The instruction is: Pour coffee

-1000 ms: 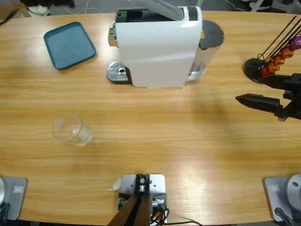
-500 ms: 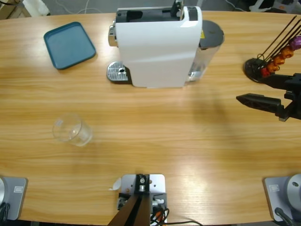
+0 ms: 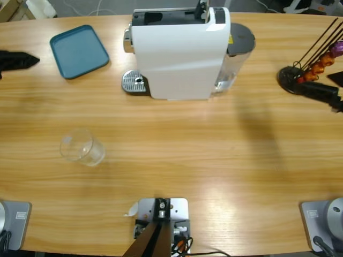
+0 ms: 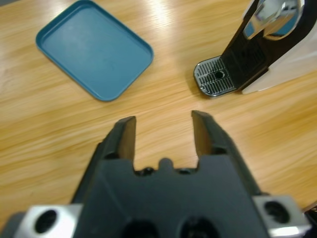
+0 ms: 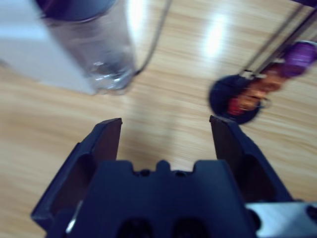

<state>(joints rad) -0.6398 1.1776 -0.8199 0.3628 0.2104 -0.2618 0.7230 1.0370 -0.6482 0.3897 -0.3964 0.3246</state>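
The left tool (image 3: 21, 60) has come in at the far left edge beside the teal tray (image 3: 79, 51) while the right tool (image 3: 328, 92) has drawn back toward the capsule rack (image 3: 308, 69), both with jaws apart and empty, so the glass tumbler (image 3: 81, 147), standing near-left on the worktop (image 3: 214, 155) well apart from the coffee machine (image 3: 179, 51), remains ungrasped.

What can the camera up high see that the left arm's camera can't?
Only the high view shows the glass tumbler on the bare wood, the capsule rack at the right edge, the machine's water tank and the right gripper. Only the left wrist view shows the left gripper close up, jaws apart with nothing between them. Both show the teal tray, the coffee machine, its drip grate and the wooden table.
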